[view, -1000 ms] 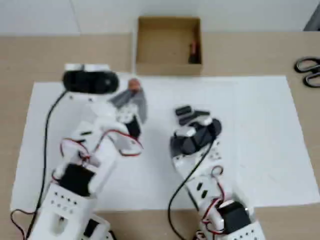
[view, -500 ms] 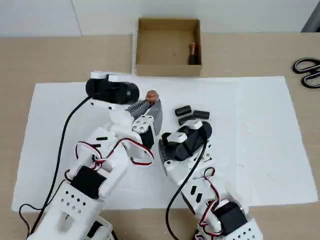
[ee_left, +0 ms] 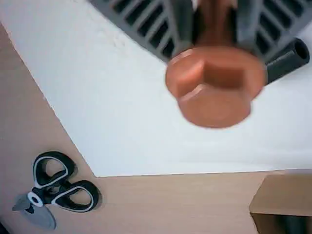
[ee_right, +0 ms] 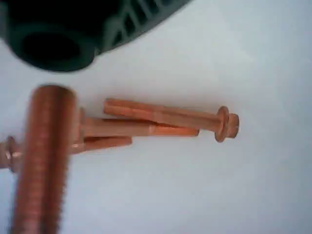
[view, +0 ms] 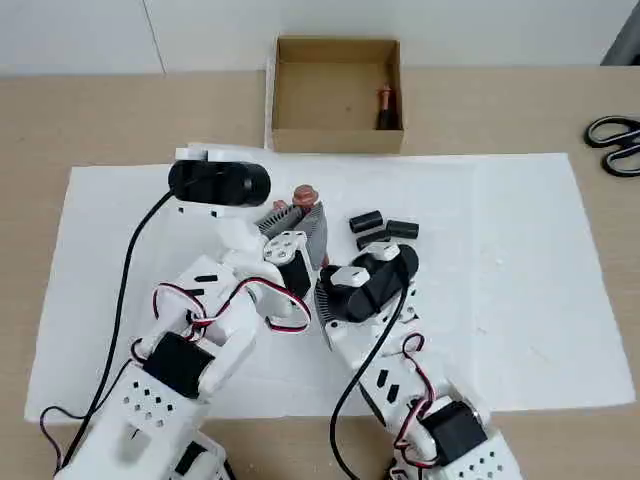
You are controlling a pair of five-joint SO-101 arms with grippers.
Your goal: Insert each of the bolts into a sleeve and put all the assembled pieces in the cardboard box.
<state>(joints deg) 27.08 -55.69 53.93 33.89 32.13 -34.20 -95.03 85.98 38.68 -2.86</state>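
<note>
1. Copper bolt (ee_left: 214, 87) was clenched by its shank in the left gripper (view: 298, 213). Its head pointed toward the cardboard box (view: 335, 42), and it was held above the paper sheet (view: 520, 280).
2. The right gripper (ee_right: 80, 29) appeared clamped on a black sleeve (ee_right: 48, 46), which was lifted off the paper with its bore open. A threaded shank, judged to be the held bolt's, stood near the sleeve but had not entered it.
3. Three loose bolts (ee_right: 165, 119) lay touching one another on the paper. Loose sleeves (view: 366, 220) lay just beside the right arm.
4. One assembled piece (view: 385, 105) lay inside the box against its right wall.
5. Judged step: bringing shank and bore into line for insertion.
6. Risks noted:
   - If the shank and bore met at an angle, the threads could catch on the rim, and the sleeve could twist or be pushed out of its grip.
   - With the two claws this close, they could strike each other.
   - A dropped part could roll in among the loose bolts or off the sheet.
</note>
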